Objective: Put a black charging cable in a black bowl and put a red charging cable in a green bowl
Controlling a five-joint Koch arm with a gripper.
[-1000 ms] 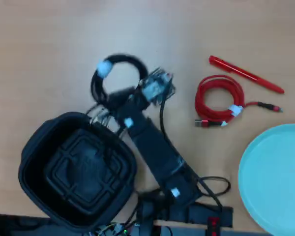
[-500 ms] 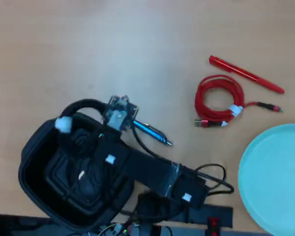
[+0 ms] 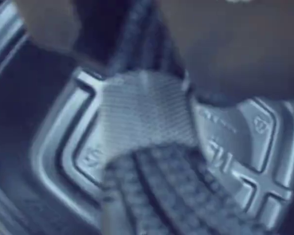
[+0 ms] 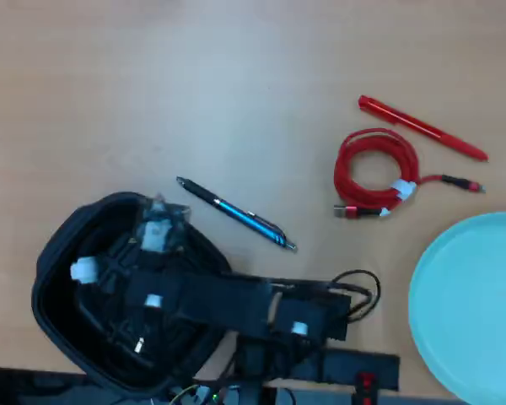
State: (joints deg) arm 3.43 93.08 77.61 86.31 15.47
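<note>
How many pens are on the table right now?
2. In the overhead view, a red pen lies just above the red charging cable, and a blue-and-black pen lies beside the black bowl. The arm may hide others.

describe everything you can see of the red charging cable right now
In the overhead view the red charging cable is a bright red cord wound into a flat, roughly round coil on the wooden table. A white band pinches the loops at the lower right, and one end runs out to the right with a red-and-black plug. Another plug lies at the coil's lower left. It sits below the red pen and above-left of the green bowl, apparently touching neither. Nothing grips it.
</note>
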